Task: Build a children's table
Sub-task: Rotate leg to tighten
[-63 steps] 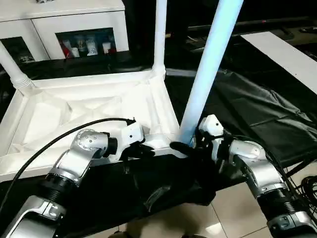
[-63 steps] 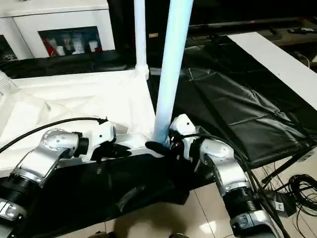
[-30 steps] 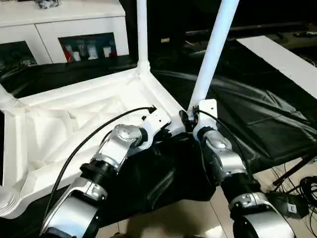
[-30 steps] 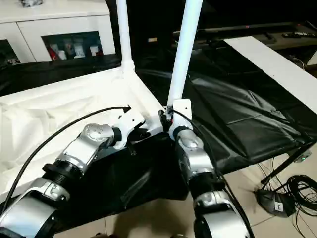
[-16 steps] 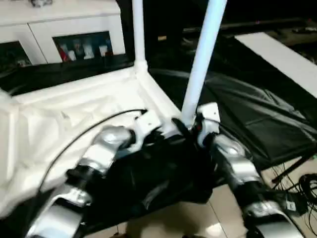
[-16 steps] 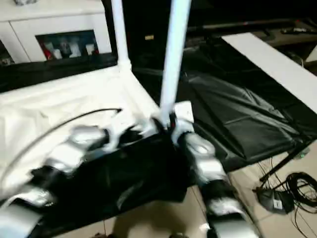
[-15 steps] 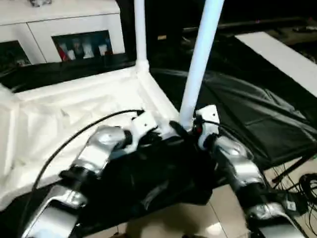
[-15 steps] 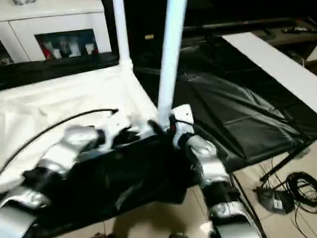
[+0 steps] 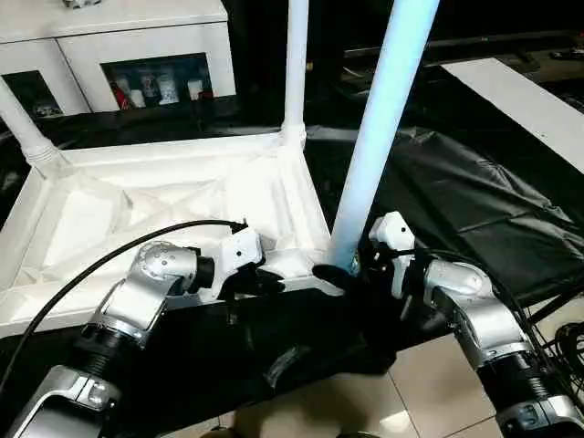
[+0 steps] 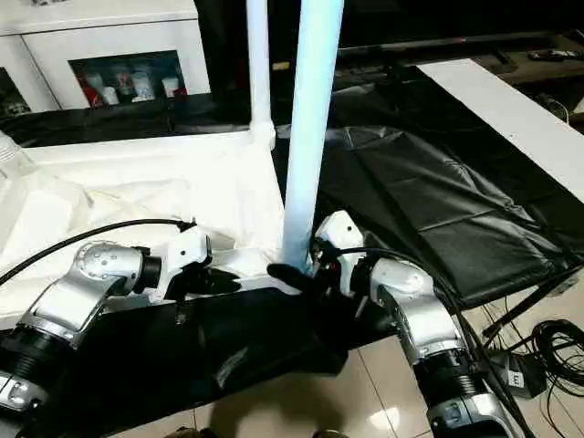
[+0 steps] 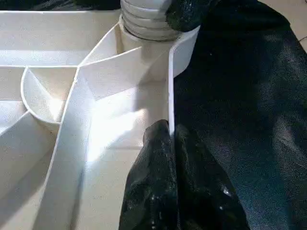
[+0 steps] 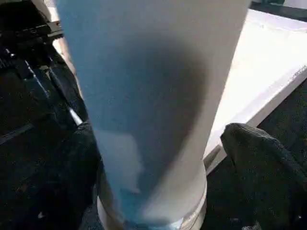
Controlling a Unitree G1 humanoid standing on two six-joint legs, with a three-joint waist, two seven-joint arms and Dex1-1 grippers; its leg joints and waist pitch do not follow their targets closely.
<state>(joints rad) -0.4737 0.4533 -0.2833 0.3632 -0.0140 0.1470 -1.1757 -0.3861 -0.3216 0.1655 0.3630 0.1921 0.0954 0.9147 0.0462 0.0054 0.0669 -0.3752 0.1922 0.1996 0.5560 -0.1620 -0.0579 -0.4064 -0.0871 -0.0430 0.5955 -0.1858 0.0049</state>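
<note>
Tabletop [image 9: 173, 210] upside down on black-draped worktop. Three legs up: 10, 12, near corner leg [image 9: 379, 137] at 4. Left gripper [image 11: 168, 143] jaws pinch rim. Right gripper [image 12: 158, 158] jaws wide, straddling leg base. Fourth corner unseen.

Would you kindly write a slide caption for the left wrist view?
Left gripper pinches the tabletop rim near the corner socket holding a leg.

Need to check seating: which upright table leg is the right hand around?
The near-corner leg, closest to the robot; the right hand brackets its base, unlike the two far-corner legs.
</note>
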